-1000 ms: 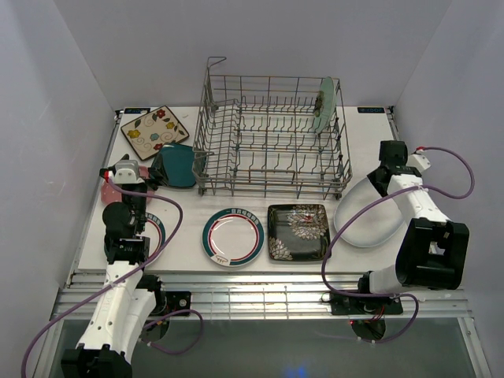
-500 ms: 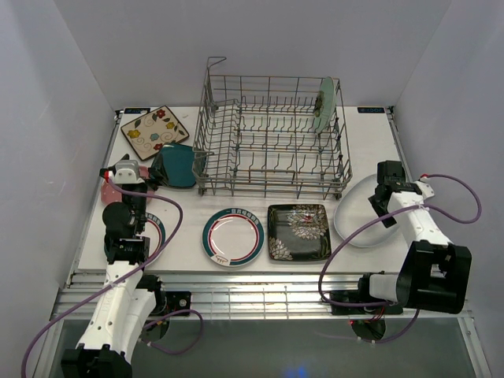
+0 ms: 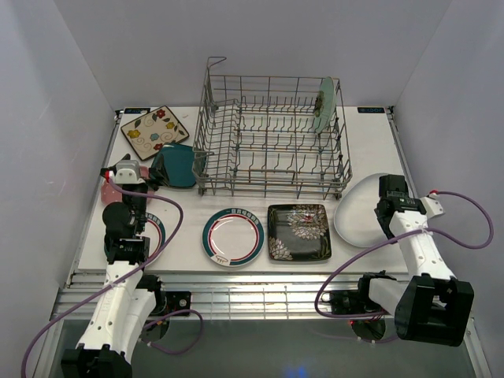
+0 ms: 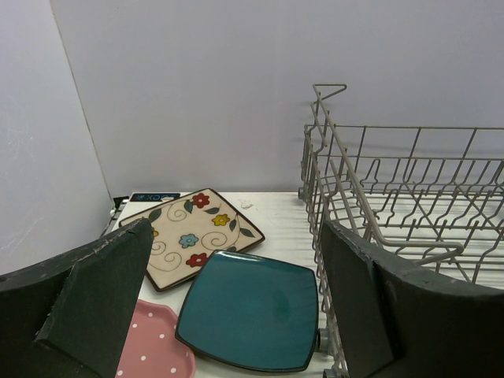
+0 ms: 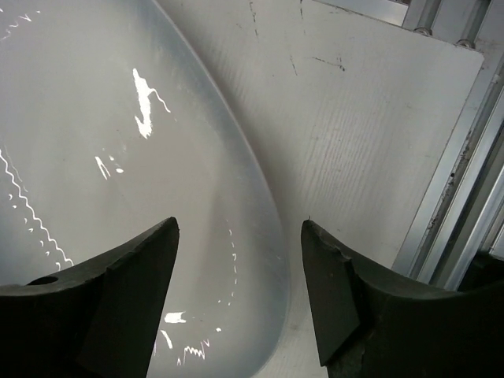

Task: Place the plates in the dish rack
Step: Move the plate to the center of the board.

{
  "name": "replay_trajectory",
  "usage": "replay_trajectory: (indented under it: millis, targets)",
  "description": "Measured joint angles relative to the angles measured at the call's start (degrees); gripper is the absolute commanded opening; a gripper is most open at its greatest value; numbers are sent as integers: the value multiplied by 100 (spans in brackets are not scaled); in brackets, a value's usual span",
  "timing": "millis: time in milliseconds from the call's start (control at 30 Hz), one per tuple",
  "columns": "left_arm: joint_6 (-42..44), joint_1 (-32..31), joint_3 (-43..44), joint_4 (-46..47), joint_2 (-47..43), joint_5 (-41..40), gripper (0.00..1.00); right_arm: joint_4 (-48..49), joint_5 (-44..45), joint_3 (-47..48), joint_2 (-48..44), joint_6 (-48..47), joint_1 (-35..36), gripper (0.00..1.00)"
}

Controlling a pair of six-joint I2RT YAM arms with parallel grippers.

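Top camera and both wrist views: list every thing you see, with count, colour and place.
rack: 1, grey wire, back centre of table
mint plate: 1, pale green, standing in rack's back right corner
cream plate: 1, cream with flowers, back left
teal plate: 1, teal, at rack's left side
pink plate: 1, pink with white dots, left, partly under left arm
green-rimmed plate: 1, white, front centre
second green-rimmed plate: 1, it seems, mostly hidden under left arm
black plate: 1, black floral, right of green-rimmed plate
white plate: 1, white, front right
table: 1, white
left pincer: 1, black, open, left side
right pincer: 1, black, open, over white plate's rim
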Motion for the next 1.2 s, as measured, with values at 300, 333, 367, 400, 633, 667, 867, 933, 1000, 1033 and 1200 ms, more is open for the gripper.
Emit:
replay_trajectory:
  millis: [300,333,367,400,633,667,867,933,1000,1033,1200]
  targets:
    - [0,0,0,0,52,2,98,-81,42,-323,-162,103,0,74]
    - [-2,0,0,0,63,2,98,-70,37,-350,-168,103,0,74]
    - [-2,-2,0,-2,70,2,98,-44,35,-391,-175,96,0,74]
    - [-2,0,0,-2,79,2,98,-4,22,-444,-179,81,-2,74]
    - [0,0,0,0,98,2,98,444,-254,-831,-87,-140,-15,74]
    - [0,-2,0,0,101,2,98,525,-286,-850,-79,-179,-17,74]
    - [0,-2,0,0,101,0,98,1060,-549,-1045,-83,-385,-50,74]
    - [0,-2,0,0,98,2,98,1198,-605,-1143,-120,-431,-55,75]
    - [0,-2,0,0,98,2,98,1285,-664,-1222,-166,-474,-61,75]
    - [0,-2,0,0,98,2,98,1344,-699,-1257,-190,-492,-72,75]
    - [0,-2,0,0,98,2,98,1606,-863,-1320,-216,-612,-149,72]
